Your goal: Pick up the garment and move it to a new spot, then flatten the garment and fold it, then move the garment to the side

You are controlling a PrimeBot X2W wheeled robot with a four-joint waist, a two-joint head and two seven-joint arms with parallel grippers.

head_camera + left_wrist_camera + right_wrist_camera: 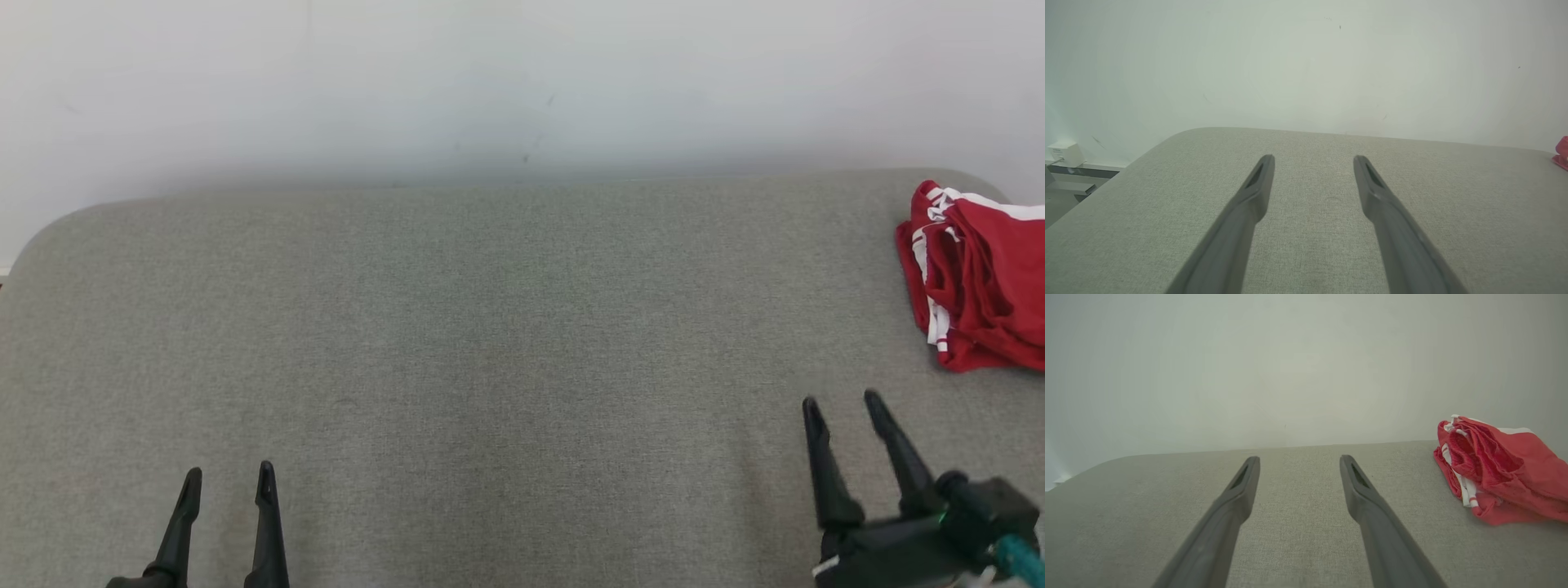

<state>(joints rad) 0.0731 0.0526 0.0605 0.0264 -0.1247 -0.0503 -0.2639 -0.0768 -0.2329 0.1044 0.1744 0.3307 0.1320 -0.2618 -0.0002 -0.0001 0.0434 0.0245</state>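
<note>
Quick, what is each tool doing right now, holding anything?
Left tool: open, holding nothing.
Right tool: open, holding nothing.

Bare lab — grey padded table (490, 343), white wall (490, 73)

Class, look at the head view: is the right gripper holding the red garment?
No, the right gripper stands open, apart from the red garment.
</note>
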